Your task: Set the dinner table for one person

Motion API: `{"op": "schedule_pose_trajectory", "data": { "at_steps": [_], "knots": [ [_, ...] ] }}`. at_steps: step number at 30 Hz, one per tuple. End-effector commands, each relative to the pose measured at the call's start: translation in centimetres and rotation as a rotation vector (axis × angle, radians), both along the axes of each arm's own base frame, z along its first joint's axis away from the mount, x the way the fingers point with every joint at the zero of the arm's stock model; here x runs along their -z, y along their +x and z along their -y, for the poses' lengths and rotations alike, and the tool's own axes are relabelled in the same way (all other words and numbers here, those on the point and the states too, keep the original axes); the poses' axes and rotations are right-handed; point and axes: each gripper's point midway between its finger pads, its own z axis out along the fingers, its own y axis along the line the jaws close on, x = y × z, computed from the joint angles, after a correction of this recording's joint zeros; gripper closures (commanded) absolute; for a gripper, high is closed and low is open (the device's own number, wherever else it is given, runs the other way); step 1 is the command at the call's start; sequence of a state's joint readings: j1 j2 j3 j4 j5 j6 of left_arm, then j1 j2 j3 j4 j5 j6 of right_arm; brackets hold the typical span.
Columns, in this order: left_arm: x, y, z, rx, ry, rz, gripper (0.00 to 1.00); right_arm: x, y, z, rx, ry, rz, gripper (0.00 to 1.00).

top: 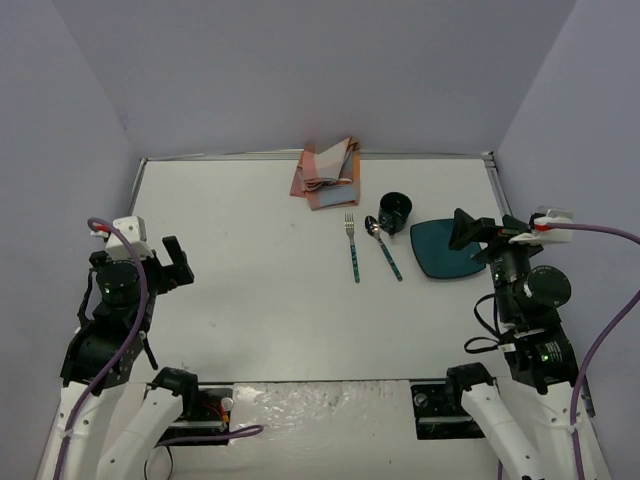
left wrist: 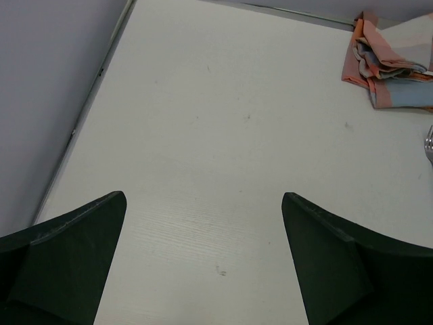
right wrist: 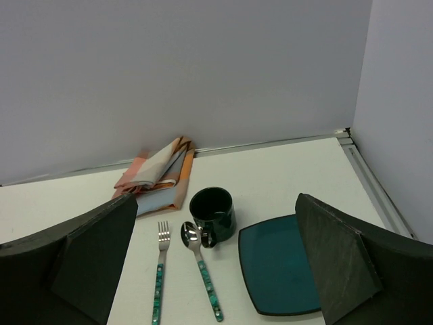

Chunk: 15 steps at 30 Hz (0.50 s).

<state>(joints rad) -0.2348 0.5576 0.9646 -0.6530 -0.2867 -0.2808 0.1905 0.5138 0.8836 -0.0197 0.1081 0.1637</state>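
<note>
The white dinner table (top: 260, 300) fills the top view. On it a folded orange, grey and blue checked cloth (top: 325, 173) lies at the back centre. A fork (top: 352, 245) and a spoon (top: 383, 246) with teal handles lie side by side, a dark mug (top: 395, 210) stands behind the spoon, and a square teal plate (top: 447, 250) lies to their right. My right gripper (top: 468, 238) is open and empty over the plate's right edge; its wrist view shows the mug (right wrist: 212, 212), fork (right wrist: 160, 271), spoon (right wrist: 201, 267) and plate (right wrist: 281, 264). My left gripper (top: 176, 264) is open and empty over bare table at the left.
Grey walls close in the table at the back and both sides. A metal trim (top: 320, 155) runs along the far edge. The cloth (left wrist: 387, 64) shows at the upper right of the left wrist view, with the fork tip (left wrist: 429, 142) at the right edge.
</note>
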Motion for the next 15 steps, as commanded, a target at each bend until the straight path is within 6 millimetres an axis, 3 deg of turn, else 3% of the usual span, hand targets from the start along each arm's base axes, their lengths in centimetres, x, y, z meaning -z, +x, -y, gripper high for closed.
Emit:
{"op": "schedule_pose_trajectory", "data": {
  "at_steps": [1,6,15],
  "knots": [
    [0.0,2.0,1.9,0.06,-0.053,-0.018,0.03,-0.2,1.9,-0.5,0.002,0.107,0.011,0.0],
    [1.9,4.6,4.0,0.109,-0.101,-0.114,0.03,3.0,3.5,-1.4,0.001,0.243,-0.097,0.0],
    [4.7,12.6,9.6,0.234,-0.227,-0.226,0.03,9.6,6.4,-5.3,-0.147,0.271,-0.331,0.0]
  ]
}}
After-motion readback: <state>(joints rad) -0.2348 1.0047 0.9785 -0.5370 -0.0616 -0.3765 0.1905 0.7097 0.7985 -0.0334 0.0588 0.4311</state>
